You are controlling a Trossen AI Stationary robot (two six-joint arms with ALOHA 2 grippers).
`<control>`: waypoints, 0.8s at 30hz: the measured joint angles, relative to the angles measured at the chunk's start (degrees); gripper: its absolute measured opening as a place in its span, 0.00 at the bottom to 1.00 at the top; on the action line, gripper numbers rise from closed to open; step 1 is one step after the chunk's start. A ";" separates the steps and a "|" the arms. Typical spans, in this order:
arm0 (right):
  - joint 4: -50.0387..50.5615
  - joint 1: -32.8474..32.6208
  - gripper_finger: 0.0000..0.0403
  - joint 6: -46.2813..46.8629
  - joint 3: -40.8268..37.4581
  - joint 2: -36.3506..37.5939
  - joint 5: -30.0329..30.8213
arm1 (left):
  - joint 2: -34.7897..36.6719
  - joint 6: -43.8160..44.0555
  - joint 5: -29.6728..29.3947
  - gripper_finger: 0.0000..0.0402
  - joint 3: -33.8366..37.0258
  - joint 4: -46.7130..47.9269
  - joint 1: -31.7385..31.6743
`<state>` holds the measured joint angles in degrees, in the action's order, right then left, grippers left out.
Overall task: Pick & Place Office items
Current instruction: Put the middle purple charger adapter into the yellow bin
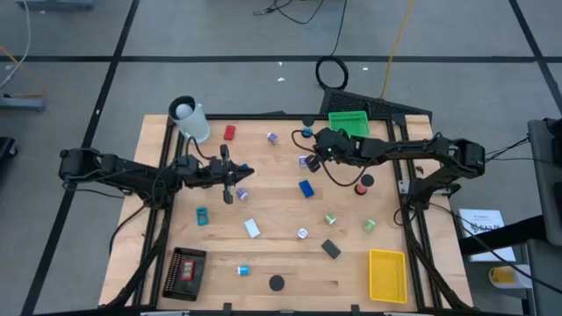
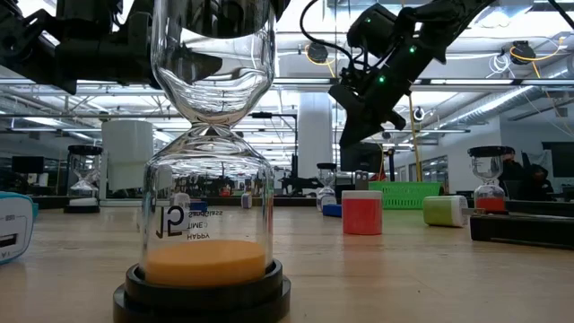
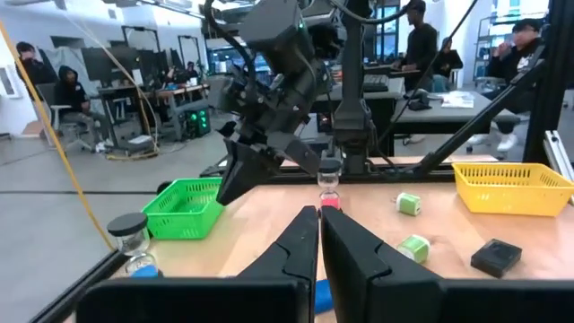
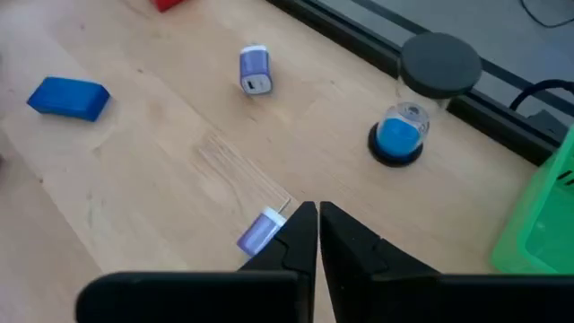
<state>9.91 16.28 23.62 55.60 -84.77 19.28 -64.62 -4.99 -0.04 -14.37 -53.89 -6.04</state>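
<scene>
The wooden table (image 1: 281,263) carries small office items scattered across its top, with a green tray (image 1: 349,123) at the far edge and a yellow tray (image 1: 387,275) at the near right corner. The left gripper (image 1: 230,174) hovers mid-table, fingers closed and empty. The right gripper (image 4: 316,235) hangs well above a purple USB charger, fingers pressed together; it is not touching the charger. A blue block (image 1: 306,188) lies between the two grippers.

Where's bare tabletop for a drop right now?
Free: front strip between the black tray and yellow tray, apart from a dark disc and a blue-and-white charger; also left edge beside the teal block. Crowded: back right, around the green tray and right pincer.
</scene>
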 joint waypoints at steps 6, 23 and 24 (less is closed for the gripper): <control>3.89 -4.03 0.06 2.61 4.06 0.00 3.21 | 0.00 0.66 -0.01 0.06 0.00 0.02 0.00; -3.87 -4.76 0.18 8.74 -0.62 -1.20 5.93 | 0.00 0.80 -0.02 0.06 0.00 0.11 0.00; -4.63 -4.25 0.21 8.72 -0.62 -1.20 5.68 | 0.00 0.80 -0.02 0.06 0.00 0.09 0.00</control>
<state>5.27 12.02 32.34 54.98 -85.97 24.96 -64.62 -4.19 -0.05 -14.37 -53.80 -6.04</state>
